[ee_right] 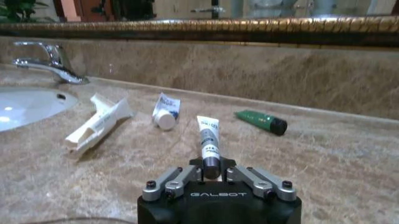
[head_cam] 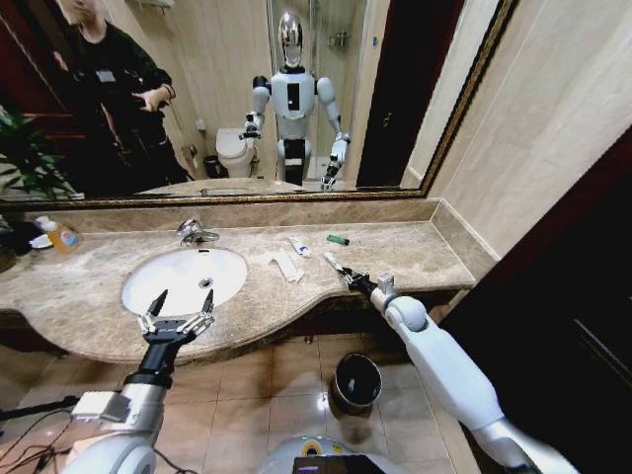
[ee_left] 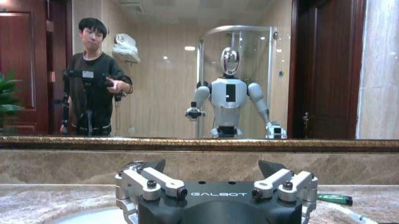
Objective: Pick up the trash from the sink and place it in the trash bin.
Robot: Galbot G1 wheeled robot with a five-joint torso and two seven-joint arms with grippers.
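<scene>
Right tool (ee_right: 212, 173) closed on white tube (ee_right: 209, 137) lying on marble counter (ee_right: 337, 154), left tool (head_cam: 178, 314) open above sink (head_cam: 168, 281) rim

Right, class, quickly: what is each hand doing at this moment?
Left hand: open, holding nothing, above the sink.
Right hand: closed on a small white tube.

wall: beige tile (head_cam: 553, 109) | mirror (head_cam: 247, 89): gilt-framed | floor (head_cam: 257, 395): brown tile

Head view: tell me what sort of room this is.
Most likely a hotel-style bathroom: a white sink with a chrome tap set in a marble counter, a wall mirror reflecting a toilet.
</scene>
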